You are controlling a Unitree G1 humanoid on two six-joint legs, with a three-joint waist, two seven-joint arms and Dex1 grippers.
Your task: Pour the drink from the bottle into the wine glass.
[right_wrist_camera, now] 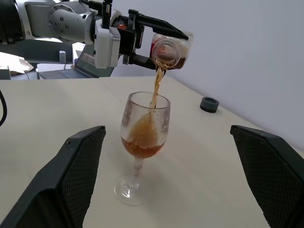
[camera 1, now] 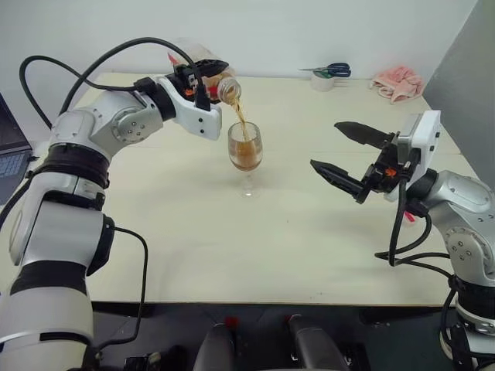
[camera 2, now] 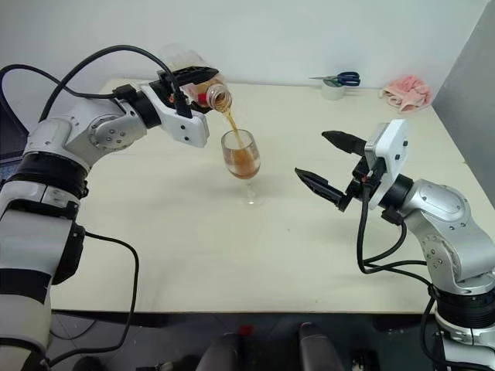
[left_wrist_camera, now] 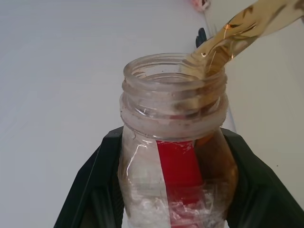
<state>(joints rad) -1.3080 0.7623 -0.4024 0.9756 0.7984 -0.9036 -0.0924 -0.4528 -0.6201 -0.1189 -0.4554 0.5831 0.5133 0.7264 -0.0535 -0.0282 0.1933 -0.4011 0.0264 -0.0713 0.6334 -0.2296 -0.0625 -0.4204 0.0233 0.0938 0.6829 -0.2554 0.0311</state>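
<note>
My left gripper (camera 1: 213, 75) is shut on the bottle (camera 1: 225, 90), which lies tipped on its side with its open mouth above the wine glass (camera 1: 246, 151). Black fingers (left_wrist_camera: 90, 190) clamp both sides of the bottle (left_wrist_camera: 175, 142) beside its red label strip. A thin amber stream of the drink (right_wrist_camera: 156, 88) falls from the mouth into the bowl. The wine glass (right_wrist_camera: 142, 133) stands upright near the middle of the table, its bowl roughly half full. My right gripper (camera 1: 326, 144) hangs open to the right of the glass, apart from it, with nothing between its fingers.
The pale table (camera 1: 193, 232) carries scissors on a tape roll (camera 1: 329, 75) and a pink cloth (camera 1: 398, 83) at the far right. A small dark cap (right_wrist_camera: 209, 103) lies near the back wall. A laptop (camera 1: 8, 147) sits at the left edge, and a grey panel (camera 1: 464, 69) stands at the right.
</note>
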